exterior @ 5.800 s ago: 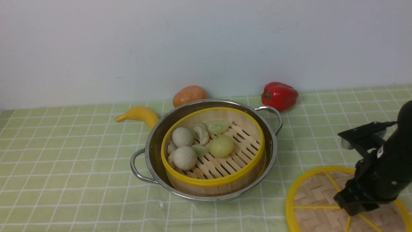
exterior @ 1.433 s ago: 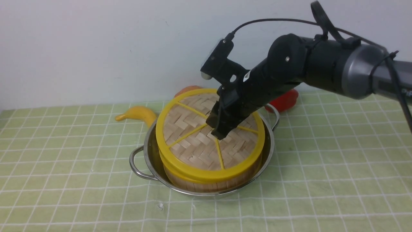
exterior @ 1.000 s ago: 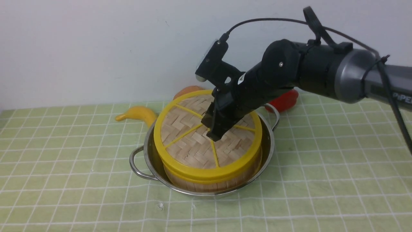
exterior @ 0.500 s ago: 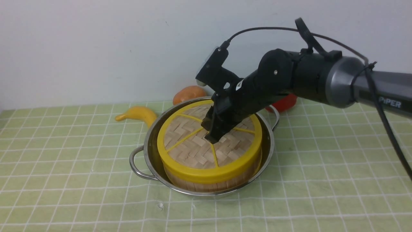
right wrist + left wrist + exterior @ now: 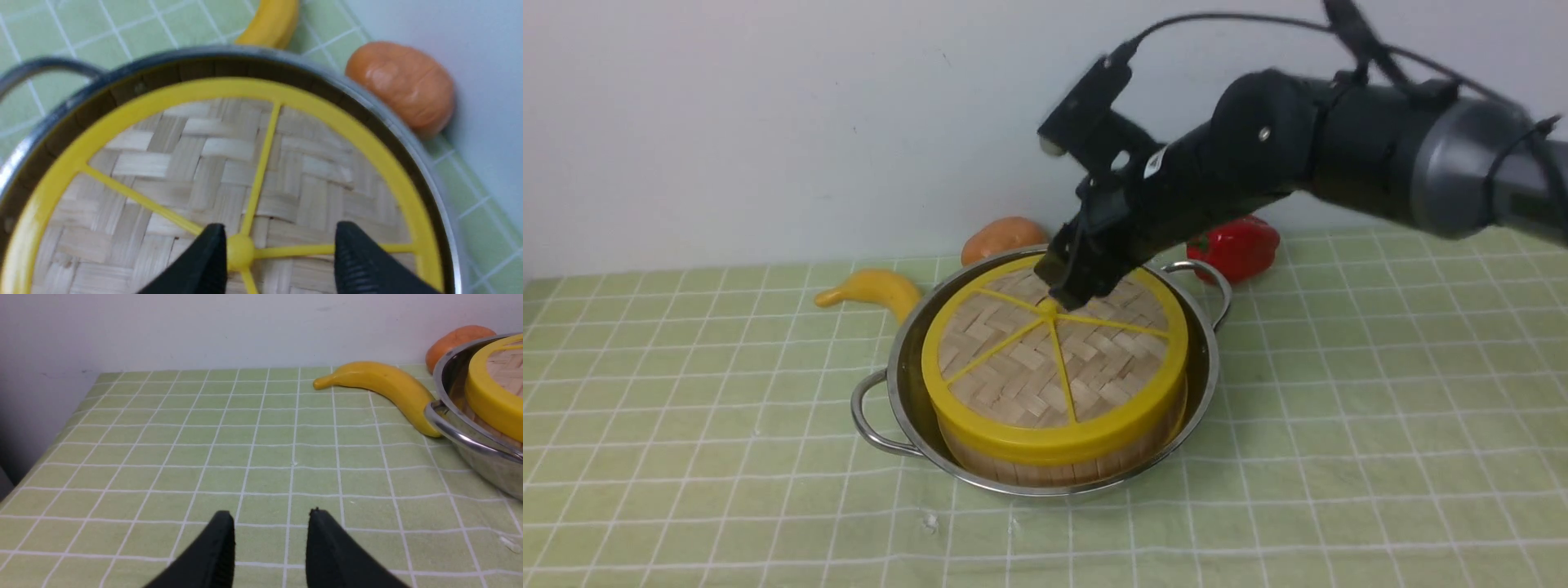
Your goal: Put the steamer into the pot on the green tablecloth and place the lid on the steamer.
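Lid: the lid [image 5: 1054, 359] lies flat on the steamer [image 5: 1062, 465], its yellow rim matching the rim of the basket; half a second before it had the same place, so it has not moved.
Steamer: it sits inside the pot [image 5: 907, 384], only its wooden side wall shows under the lid.
Pot: it stands on the green tablecloth [image 5: 686, 408], its two loop handles are free.
Right gripper: the right gripper [image 5: 1072, 287] is now above the hub of the lid, lifted and not touching it; earlier it was pressed down on the hub. In the right wrist view the two fingers [image 5: 204, 261] stand wide apart, on both sides of the hub, and they hold nothing.
Left gripper: the left gripper [image 5: 269, 522] is over bare cloth, well apart from the pot; its jaws are partly open with nothing between them.
Other things: a banana [image 5: 874, 291] lies beside the pot on the left, an orange vegetable [image 5: 1001, 241] is behind the pot, and a red pepper [image 5: 1241, 245], before mostly hidden by the arm, shows more now.
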Robot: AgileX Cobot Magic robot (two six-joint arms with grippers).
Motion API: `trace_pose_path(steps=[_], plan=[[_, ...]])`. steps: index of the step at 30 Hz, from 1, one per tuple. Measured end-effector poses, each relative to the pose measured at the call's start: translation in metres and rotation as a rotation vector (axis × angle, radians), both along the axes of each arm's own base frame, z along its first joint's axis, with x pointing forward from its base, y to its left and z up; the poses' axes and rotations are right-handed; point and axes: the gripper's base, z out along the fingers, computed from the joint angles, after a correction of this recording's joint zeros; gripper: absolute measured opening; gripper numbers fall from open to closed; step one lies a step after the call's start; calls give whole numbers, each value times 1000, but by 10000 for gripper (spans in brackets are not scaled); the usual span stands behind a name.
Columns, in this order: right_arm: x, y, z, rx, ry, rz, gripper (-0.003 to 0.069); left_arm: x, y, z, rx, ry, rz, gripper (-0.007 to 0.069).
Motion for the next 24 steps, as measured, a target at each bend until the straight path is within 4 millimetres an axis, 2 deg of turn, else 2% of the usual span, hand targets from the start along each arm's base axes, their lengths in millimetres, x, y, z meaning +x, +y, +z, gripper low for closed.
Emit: trace_pose_path(steps=[1, 3, 5, 6, 7, 8, 9, 10, 11, 12, 15, 24], plan=[[-7, -7, 25, 23, -48, -10, 441, 0, 0, 0, 0, 0, 0, 243], [-13, -11, 41, 34, -81, -14, 454, 0, 0, 0, 0, 0, 0, 243], [-23, -19, 63, 34, -117, -25, 424, 0, 0, 0, 0, 0, 0, 243], [-27, -22, 71, 37, -124, -32, 388, 0, 0, 0, 0, 0, 0, 243], [-32, -28, 80, 30, -135, -46, 307, 0, 0, 0, 0, 0, 0, 243], [-38, -33, 90, 30, -142, -64, 185, 0, 0, 0, 1, 0, 0, 243], [-41, -36, 95, 35, -135, -83, 115, 0, 0, 0, 1, 0, 0, 243], [-43, -37, 98, 36, -140, -88, 101, 0, 0, 0, 1, 0, 0, 243], [-46, -42, 105, 59, -128, -122, 28, 0, 0, 0, 1, 0, 0, 243], [-50, -45, 111, 82, -125, -147, 0, 0, 0, 0, 1, 0, 0, 243], [-54, -50, 121, 166, -84, -222, -16, 0, 0, 0, 1, 0, 0, 243], [-57, -48, 123, 280, 6, -284, -12, 0, 0, 0, 1, 0, 0, 243]])
